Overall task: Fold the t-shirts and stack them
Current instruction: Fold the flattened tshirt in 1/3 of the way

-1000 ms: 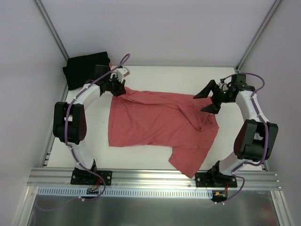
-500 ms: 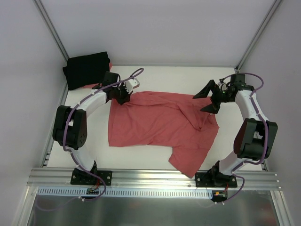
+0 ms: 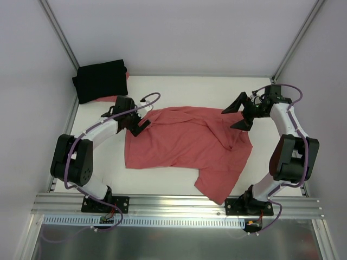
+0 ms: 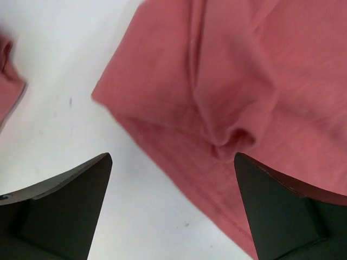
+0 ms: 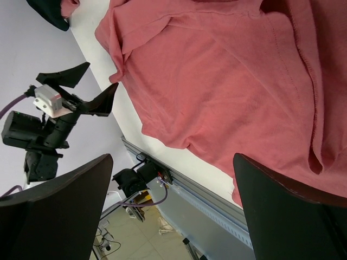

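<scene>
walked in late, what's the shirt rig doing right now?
Two arms are working on a coral-red t-shirt that lies spread but rumpled on the table, not yet folded. The left gripper is open over the shirt's far-left corner, holding nothing. The right gripper is also open and empty, at the shirt's far-right edge. A black t-shirt sits folded in the far-left corner, so nothing is stacked on it yet.

White arms, black joints, purple cables
</scene>
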You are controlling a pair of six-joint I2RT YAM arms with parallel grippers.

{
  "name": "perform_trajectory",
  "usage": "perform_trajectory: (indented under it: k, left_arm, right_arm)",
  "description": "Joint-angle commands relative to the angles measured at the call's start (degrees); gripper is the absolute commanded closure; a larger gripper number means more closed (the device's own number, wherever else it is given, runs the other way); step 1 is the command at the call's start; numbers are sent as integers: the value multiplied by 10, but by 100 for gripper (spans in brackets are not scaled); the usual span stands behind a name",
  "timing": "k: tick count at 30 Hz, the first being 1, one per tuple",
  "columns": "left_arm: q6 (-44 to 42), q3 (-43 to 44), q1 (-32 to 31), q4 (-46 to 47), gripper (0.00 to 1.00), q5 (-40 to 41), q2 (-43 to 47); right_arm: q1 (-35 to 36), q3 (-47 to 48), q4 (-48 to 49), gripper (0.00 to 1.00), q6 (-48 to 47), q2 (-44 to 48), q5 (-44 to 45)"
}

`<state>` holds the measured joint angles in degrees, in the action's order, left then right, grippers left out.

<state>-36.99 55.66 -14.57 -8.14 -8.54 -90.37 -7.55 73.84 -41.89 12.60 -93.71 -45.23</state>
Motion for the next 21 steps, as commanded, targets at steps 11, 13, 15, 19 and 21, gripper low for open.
perform_trajectory:
  k: [11, 13, 15, 19, 21]
  left_arm:
    - [340, 96, 102, 58, 1, -91, 14]
    - [420, 156, 110, 33, 1, -130, -12]
    - [432, 201, 112, 0, 1, -223, -48]
    - [539, 222, 113, 57, 1, -309, -68]
    - [561, 250, 112, 50, 1, -364, -89]
  right_arm:
    - [17, 25, 16, 0, 8, -8, -9]
    - [17, 22, 23, 0, 8, -8, -8]
    - [17, 18, 34, 1, 9, -8, -11]
    - [17, 22, 47, 0, 11, -9, 8]
    - [19, 33, 43, 0, 2, -10, 20]
